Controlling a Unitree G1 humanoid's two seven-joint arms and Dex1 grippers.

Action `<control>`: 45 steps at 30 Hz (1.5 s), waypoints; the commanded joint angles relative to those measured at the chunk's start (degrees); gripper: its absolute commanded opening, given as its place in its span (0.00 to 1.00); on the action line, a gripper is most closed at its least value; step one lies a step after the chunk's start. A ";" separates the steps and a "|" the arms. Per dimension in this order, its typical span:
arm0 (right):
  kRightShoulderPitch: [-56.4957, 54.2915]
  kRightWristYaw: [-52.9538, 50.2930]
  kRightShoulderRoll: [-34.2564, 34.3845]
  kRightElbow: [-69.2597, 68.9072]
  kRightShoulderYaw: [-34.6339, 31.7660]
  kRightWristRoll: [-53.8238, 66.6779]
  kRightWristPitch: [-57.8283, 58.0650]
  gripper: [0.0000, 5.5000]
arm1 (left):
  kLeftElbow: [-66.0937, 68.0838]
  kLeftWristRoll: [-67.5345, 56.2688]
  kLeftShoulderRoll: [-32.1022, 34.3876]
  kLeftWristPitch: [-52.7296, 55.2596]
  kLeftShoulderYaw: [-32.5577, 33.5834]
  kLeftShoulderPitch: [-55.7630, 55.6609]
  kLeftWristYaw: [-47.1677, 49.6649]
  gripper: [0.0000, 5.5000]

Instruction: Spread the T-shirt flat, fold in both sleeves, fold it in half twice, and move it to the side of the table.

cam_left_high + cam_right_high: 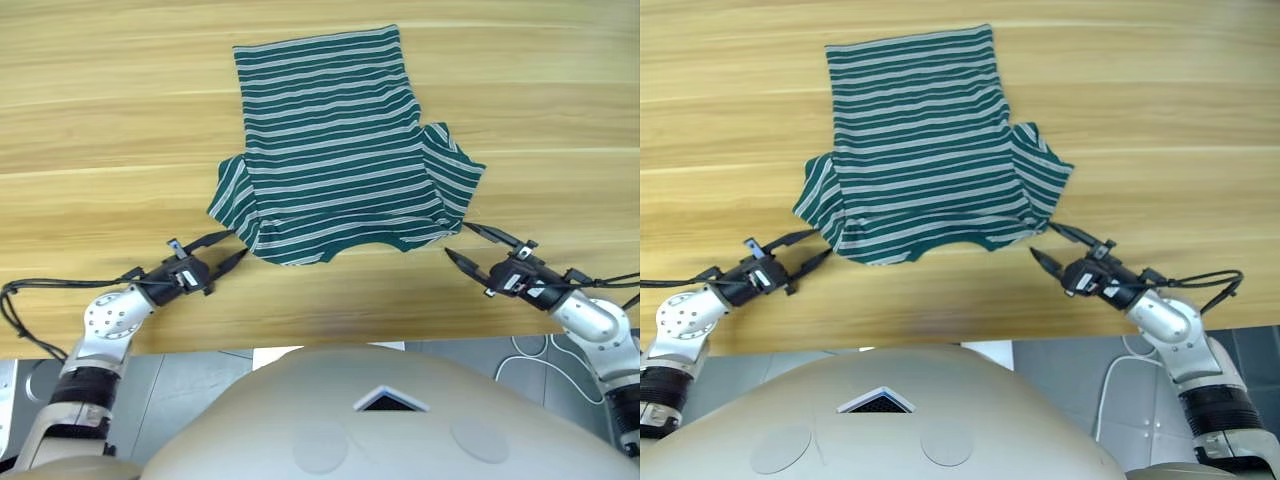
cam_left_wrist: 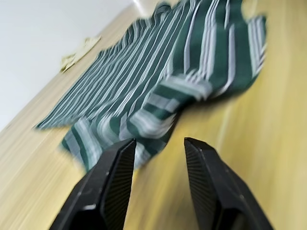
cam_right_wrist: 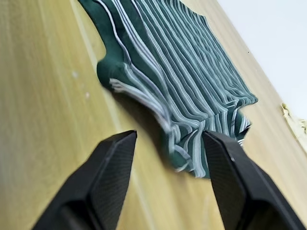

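A dark green T-shirt with white stripes (image 1: 335, 140) lies on the wooden table (image 1: 100, 120), its hem at the far side and its collar end towards me. Both sleeves stick out at the sides, the left one (image 1: 232, 195) bunched at the near left corner. My left gripper (image 1: 232, 247) is open just in front of that corner, the cloth (image 2: 153, 110) lying a little beyond its fingertips. My right gripper (image 1: 458, 241) is open just off the near right corner, and the right sleeve edge (image 3: 177, 134) lies close ahead of its fingers (image 3: 225, 163).
Bare wood surrounds the shirt on both sides and at the far end. The table's near edge (image 1: 330, 345) runs just behind both grippers, with grey floor below it. Black cables trail from both wrists.
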 commanded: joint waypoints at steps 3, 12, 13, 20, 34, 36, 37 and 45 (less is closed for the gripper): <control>-11.09 1.30 4.25 -11.33 0.23 0.82 4.27 0.46 | 2.03 3.68 1.16 0.84 4.38 -2.97 3.81 0.34; -27.36 -6.89 25.94 1.16 25.97 -39.26 7.84 0.46 | -1.55 -7.65 -7.97 3.07 8.14 -8.74 7.84 0.34; -27.11 -7.38 26.17 1.58 26.99 -40.31 7.54 0.46 | -1.05 -7.15 -8.55 3.34 8.53 -9.70 8.40 0.34; -26.10 -8.07 23.60 1.74 28.05 -41.05 7.36 0.46 | 3.07 -4.79 -11.28 3.05 9.11 -13.71 9.86 0.34; -20.78 -1.08 15.26 -11.65 28.76 -34.96 4.59 0.46 | 9.75 6.97 -11.43 0.19 8.18 -17.55 14.58 0.34; -21.77 -3.37 18.73 -11.97 27.40 -32.02 5.48 0.46 | 10.78 9.63 -11.20 -0.13 7.72 -18.37 16.14 0.34; -22.01 -4.01 20.05 -12.40 26.77 -30.28 5.87 0.46 | 11.19 10.33 -11.23 -0.32 7.50 -18.72 16.62 0.34; -48.75 -10.83 28.55 16.38 18.11 -25.88 16.77 0.46 | 14.40 10.73 -13.30 -0.09 9.40 -22.26 23.98 0.34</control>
